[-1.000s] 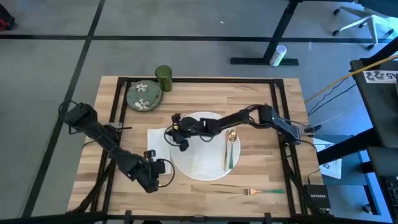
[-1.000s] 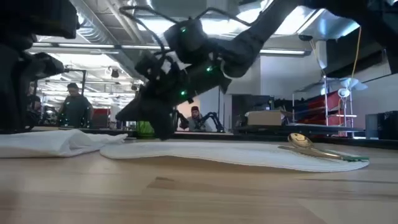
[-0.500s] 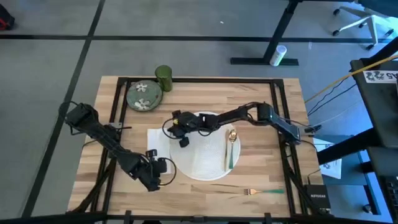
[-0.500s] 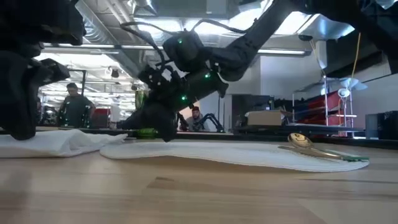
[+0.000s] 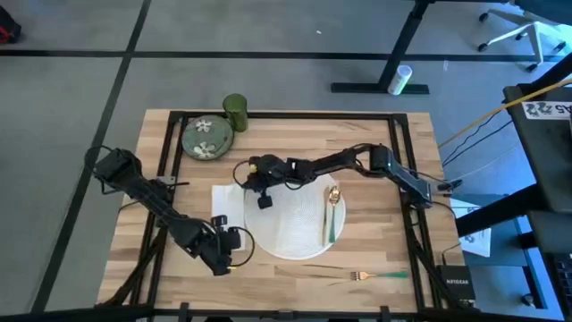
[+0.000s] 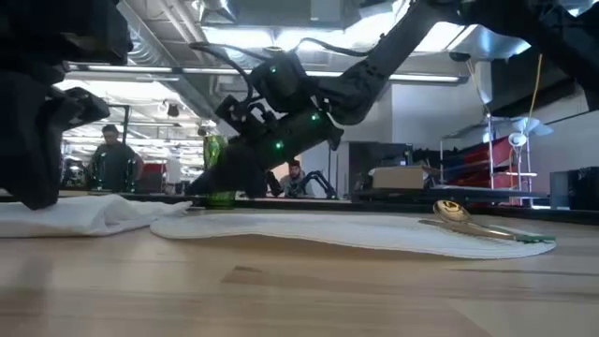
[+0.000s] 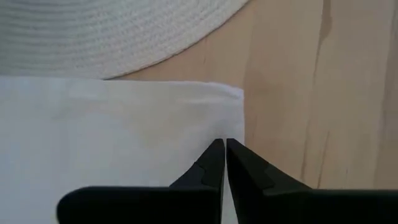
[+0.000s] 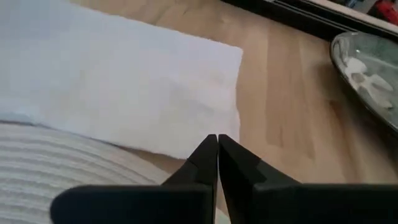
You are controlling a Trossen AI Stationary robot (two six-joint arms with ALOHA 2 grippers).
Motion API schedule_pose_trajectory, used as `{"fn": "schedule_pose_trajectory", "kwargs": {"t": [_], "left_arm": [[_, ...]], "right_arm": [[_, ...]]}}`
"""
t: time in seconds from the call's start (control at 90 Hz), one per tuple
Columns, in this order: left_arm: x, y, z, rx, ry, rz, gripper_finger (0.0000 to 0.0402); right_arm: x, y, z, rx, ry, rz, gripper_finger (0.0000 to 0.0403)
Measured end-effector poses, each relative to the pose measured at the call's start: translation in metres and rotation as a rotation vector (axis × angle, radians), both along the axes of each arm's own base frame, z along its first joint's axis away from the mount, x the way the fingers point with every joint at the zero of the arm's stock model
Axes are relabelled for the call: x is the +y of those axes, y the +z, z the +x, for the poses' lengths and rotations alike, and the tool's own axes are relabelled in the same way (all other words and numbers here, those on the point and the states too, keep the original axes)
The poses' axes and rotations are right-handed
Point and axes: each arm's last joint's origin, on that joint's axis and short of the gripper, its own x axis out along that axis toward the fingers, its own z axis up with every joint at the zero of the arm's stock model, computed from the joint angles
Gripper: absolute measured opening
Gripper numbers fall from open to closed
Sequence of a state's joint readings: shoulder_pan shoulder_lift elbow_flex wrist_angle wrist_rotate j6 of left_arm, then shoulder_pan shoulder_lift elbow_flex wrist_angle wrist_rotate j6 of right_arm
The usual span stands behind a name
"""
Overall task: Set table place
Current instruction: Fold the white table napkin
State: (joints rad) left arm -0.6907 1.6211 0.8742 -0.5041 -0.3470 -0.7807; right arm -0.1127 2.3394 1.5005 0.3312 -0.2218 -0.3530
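Two grippers are over the table [image 5: 384, 192], both with fingers pressed together and nothing between them; the landmark is the round woven placemat [image 5: 290, 228] near the table's middle. The white napkin [image 5: 226, 204] lies flat touching the placemat's left edge, which looks like its intended spot in the setting; the gold spoon [image 5: 332, 207] rests on the placemat's right part, probably parked for later; the fork [image 5: 375, 275] lies on the wood beyond the placemat's near-right edge. The green floral plate [image 5: 206, 138] and the green cup [image 5: 235, 111] stand well off at the far-left side, not yet brought in. The right gripper [image 5: 253, 172] reaches across the placemat to its far-left rim, aimed down at the far corner of the napkin, which I judge to be its next target; the left gripper [image 5: 221, 260] hovers low by the napkin's near corner, just off the placemat's near-left edge. Compared with a second ago, the right gripper has moved only slightly; the left has barely shifted.
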Motion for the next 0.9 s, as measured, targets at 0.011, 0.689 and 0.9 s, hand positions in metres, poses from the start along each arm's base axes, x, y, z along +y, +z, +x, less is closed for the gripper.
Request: {"fn": "schedule_pose_trajectory", "kwargs": {"t": [0.011, 0.689, 0.9], "left_arm": [[0.0, 0.0, 0.0, 0.0, 0.0, 0.0, 0.0], [-0.006, 0.0, -0.003, -0.001, 0.003, -0.037, 0.0], [-0.024, -0.012, -0.015, 0.078, -0.043, -0.083, 0.0]], "right_arm": [[0.0, 0.0, 0.0, 0.0, -0.003, 0.006, 0.0], [-0.005, -0.029, 0.029, 0.061, -0.061, 0.223, 0.0], [-0.008, -0.029, 0.028, 0.067, -0.069, 0.222, 0.0]]}}
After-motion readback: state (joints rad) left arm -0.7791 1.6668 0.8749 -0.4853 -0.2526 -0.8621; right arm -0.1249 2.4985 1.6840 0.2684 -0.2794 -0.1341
